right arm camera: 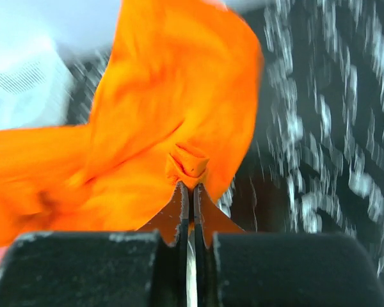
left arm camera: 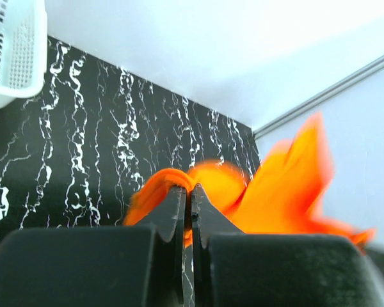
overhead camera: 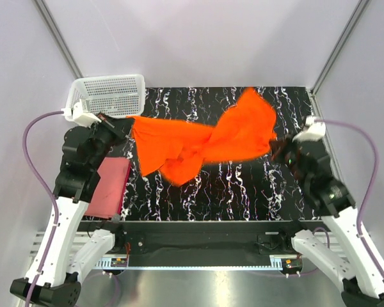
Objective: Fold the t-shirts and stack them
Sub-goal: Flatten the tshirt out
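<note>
While the left gripper (overhead camera: 130, 125) at 9 o'clock and right gripper (overhead camera: 275, 149) at 3 o'clock were clamped closed on the orange t-shirt (overhead camera: 205, 142), spreading was in hand; the next move probably required laying it flat.

Lab booth: white walls (overhead camera: 198, 38), marbled table (overhead camera: 243, 185)

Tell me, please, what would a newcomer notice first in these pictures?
The bright orange t-shirt stretches, twisted, across the black marbled table, pinched at its left end by the left tool and at its right end by the right tool. A pink-red t-shirt lies flat at the table's left edge, and a white mesh basket stands at the far left corner.
</note>
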